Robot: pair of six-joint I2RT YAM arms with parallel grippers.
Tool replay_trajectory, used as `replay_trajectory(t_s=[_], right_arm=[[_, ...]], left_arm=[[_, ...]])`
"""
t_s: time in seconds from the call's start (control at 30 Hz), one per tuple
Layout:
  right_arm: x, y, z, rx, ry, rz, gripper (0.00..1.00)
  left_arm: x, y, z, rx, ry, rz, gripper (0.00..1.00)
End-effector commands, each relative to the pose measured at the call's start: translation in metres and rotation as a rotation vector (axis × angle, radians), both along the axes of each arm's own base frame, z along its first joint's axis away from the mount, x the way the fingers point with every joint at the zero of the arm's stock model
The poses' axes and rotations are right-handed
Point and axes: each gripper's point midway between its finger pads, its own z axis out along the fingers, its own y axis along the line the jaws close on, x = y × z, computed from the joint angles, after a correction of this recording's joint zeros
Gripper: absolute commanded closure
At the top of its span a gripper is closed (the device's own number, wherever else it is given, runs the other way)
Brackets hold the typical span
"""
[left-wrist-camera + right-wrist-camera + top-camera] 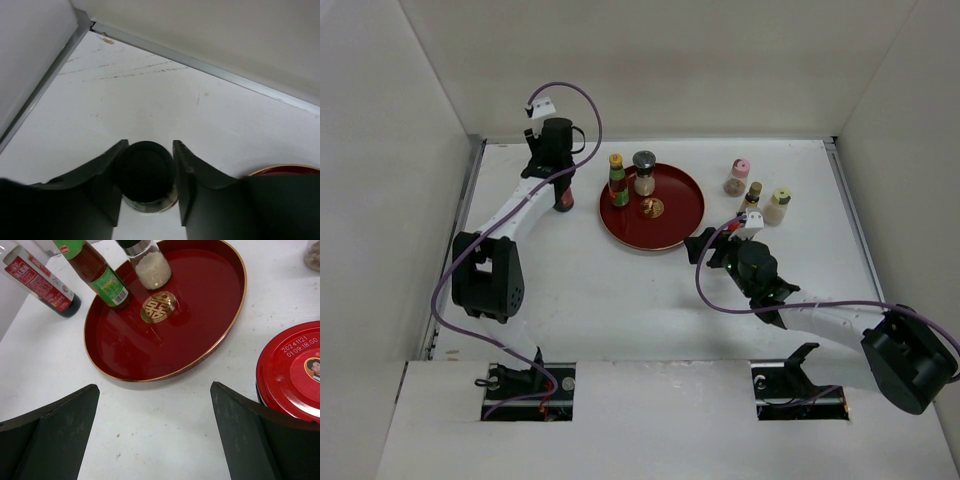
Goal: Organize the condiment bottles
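Near the middle of the desk's depth, right of centre, the right gripper hangs low over bare tabletop with its 2 fingers spread wide and nothing between them. A red-lidded jar stands just beside 1 of those fingers, outside the gap.

Just beyond that gripper, midway across the desk, lies the round red plate with a gold rim and a gold emblem at its centre. 2 bottles stand upright on its far-left part: a bottle with an orange-yellow cap, a green label and brown contents, and beside it a grey-capped shaker of pale grains.

Left of the plate, toward the far-left corner, the left gripper is closed around the black-capped bottle. Its 2 fingers press the cap from either side, and the bottle's dark, red-labelled body stands on the tabletop, off the plate.

Toward the far-right corner, off the plate, 3 more stand close together: a pink-capped shaker farthest back, then a brown-capped bottle and a pale-yellow-capped bottle side by side.
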Motion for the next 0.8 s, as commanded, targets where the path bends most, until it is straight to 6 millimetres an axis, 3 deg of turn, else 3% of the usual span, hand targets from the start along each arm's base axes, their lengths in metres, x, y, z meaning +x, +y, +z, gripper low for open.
replay_trajectory(t_s=[0.0,0.07,0.13,0.27,0.4,0.57,0.67,0.77], right_arm=[[0.003,0.01,0.036,0.073,-0.079,0.02,0.0],[0.004,0.011,0.034,0.07,-0.076,0.022,0.0],[0.005,0.012,0.034,0.068,-0.075,0.022,0.0],[0.006,0.013,0.033,0.063,-0.074,0.022,0.0],[0.002,0.011,0.037,0.081,-0.085,0.023,0.0],[0.002,0.011,0.039,0.088,-0.089,0.023,0.0],[0.003,0.011,0.037,0.083,-0.083,0.023,0.0],[0.001,0.01,0.042,0.091,-0.092,0.023,0.0]], left_arm=[[0.006,0.005,0.037,-0.011,-0.09,0.014,0.71],[0.001,0.003,0.042,-0.009,-0.101,0.019,0.79],[-0.007,0.004,0.053,-0.008,-0.125,0.027,0.82],[-0.037,-0.005,0.094,-0.023,-0.216,0.023,0.84],[-0.073,-0.027,0.131,-0.038,-0.299,-0.028,0.84],[-0.112,-0.054,0.148,-0.058,-0.342,-0.109,0.83],[-0.125,-0.067,0.154,-0.061,-0.353,-0.151,0.84],[-0.13,-0.094,0.161,-0.094,-0.373,-0.223,0.84]])
